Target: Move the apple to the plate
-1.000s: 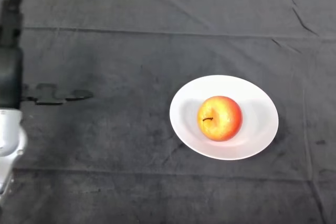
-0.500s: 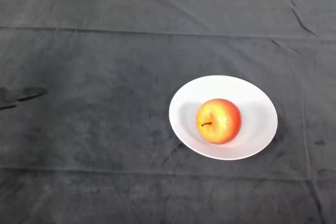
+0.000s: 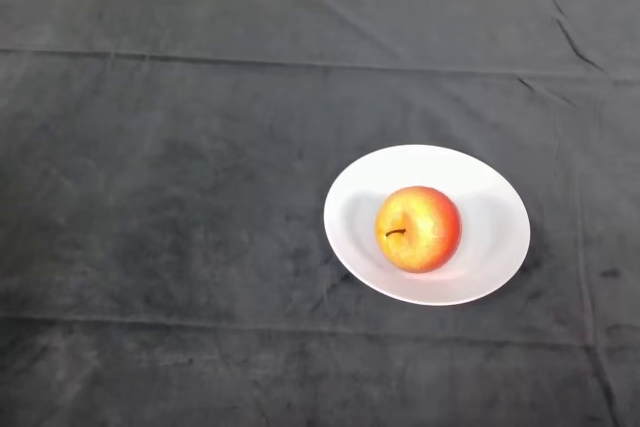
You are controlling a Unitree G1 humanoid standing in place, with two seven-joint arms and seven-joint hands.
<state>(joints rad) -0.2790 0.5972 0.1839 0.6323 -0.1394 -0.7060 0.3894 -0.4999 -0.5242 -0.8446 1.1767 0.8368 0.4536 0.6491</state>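
A red and yellow apple point(image 3: 418, 228) with its stem showing rests in the middle of a white plate point(image 3: 490, 197). The plate stands on the dark cloth to the right of the table's centre.
The dark cloth point(image 3: 180, 197) covers the whole table, with creases running across it near the back and the front. The table's far edge shows as a pale strip at the top.
The left arm and hand, at the far left edge a second ago, have drawn out of view, but a faint shadow still lies at the left edge. The apple and plate have stayed in place.
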